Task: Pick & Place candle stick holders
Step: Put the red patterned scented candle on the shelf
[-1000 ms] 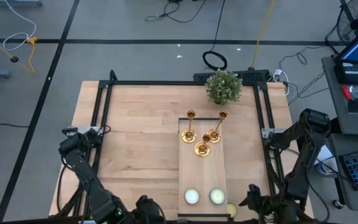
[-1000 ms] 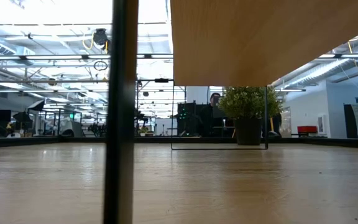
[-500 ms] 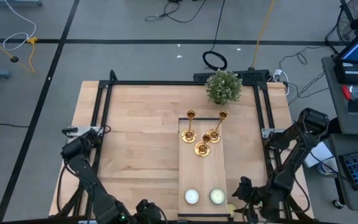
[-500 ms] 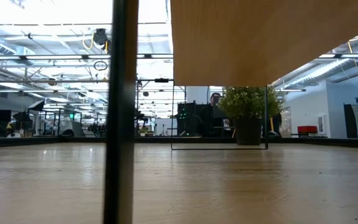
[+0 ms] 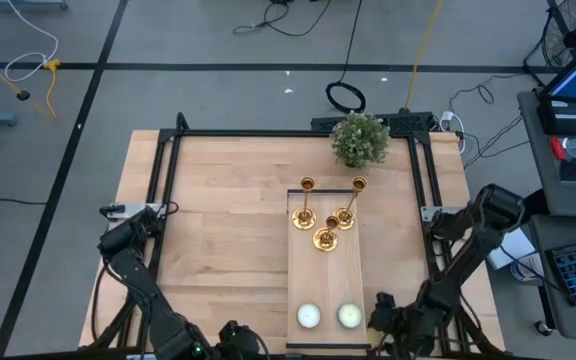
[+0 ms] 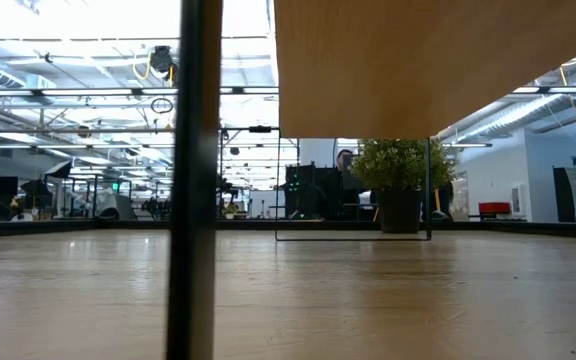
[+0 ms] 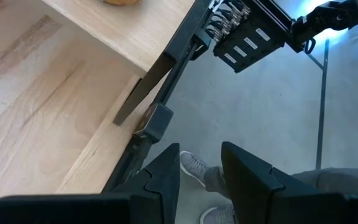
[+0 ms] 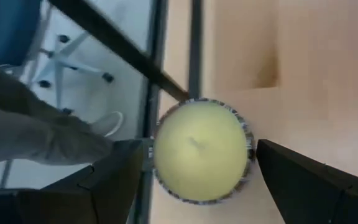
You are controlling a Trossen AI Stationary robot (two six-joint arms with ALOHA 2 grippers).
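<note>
Brass holders (image 5: 326,215): three, upright, clustered on far half of board (image 5: 325,285); seen in high view only.
Board: pale wood strip on table (image 5: 228,220), running from mid-table to near edge; in low view only its underside (image 6: 418,60) overhead.
Candles: two pale rounds (image 5: 309,316) (image 5: 349,316) at board's near end in high view; a third, yellow-green (image 8: 201,149), fills right wrist view, at table edge beside black frame rail.
Right hand (image 5: 380,318): low at near edge, just right of board's near end; fingers (image 8: 114,180) spread wide on either side of third candle, not touching it; nothing held. High view hides that candle under the arm.
Left hand (image 7: 201,171): at near edge, bottom of high view, mostly cut off there; in own wrist view fingers (image 7: 166,174) narrowly parted, empty, pointing past table edge at grey floor.
Plant (image 5: 359,139): potted, far edge of table; also in low view (image 6: 400,175).
Person: shoe (image 7: 194,168) and trouser leg on floor, wrist views only.
</note>
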